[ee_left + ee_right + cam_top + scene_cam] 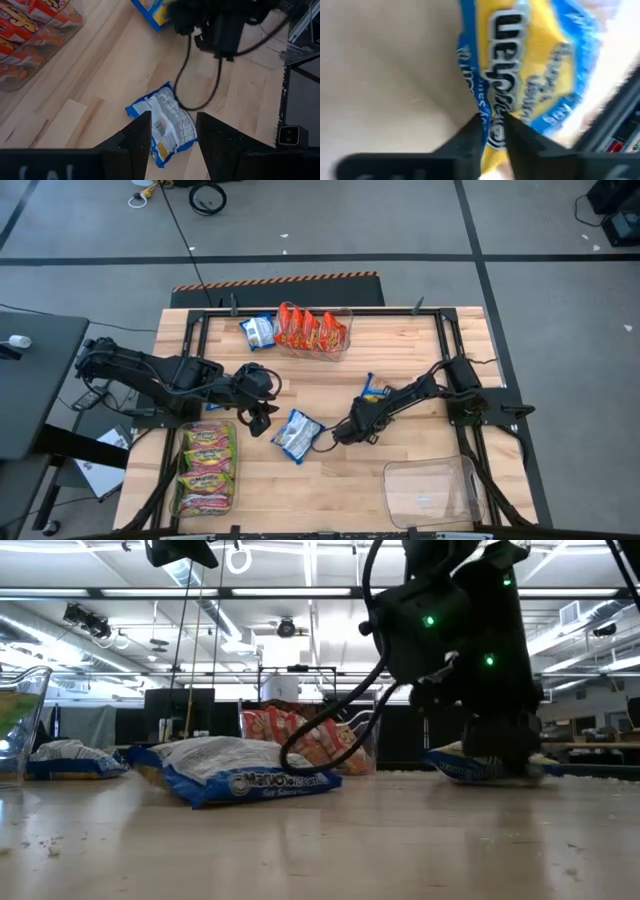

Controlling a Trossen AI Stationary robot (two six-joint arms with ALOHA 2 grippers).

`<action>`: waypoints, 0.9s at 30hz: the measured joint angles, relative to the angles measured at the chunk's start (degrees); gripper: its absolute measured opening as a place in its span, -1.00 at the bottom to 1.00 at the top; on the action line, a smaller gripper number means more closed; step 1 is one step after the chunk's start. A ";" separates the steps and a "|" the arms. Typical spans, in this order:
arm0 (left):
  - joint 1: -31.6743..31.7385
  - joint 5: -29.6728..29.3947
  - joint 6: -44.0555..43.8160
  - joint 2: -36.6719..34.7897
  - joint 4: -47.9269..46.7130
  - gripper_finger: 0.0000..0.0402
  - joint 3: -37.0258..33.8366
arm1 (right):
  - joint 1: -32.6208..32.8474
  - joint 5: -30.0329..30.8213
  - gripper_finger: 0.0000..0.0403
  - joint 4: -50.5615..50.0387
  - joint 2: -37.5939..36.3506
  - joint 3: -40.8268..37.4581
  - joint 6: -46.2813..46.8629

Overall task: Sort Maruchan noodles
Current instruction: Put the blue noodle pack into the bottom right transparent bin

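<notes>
At mid-table, the right end effector (493,131) pinches a blue-yellow packet (530,75).

A blue-and-white ramen packet (235,776) lying on the wooden table carries the brand name "Maruchan" in white letters along its blue edge in the low view, with a smaller line beneath too small to read. A blue-and-yellow packet (530,75) in the right wrist view bears the same "Maruchan" logo, seen inverted; its smaller wording is blurred.
</notes>
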 joint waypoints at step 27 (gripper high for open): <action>-0.02 -7.64 -3.12 0.02 9.83 -0.20 0.00 | 18.06 -11.94 -0.99 3.07 -50.53 0.02 30.46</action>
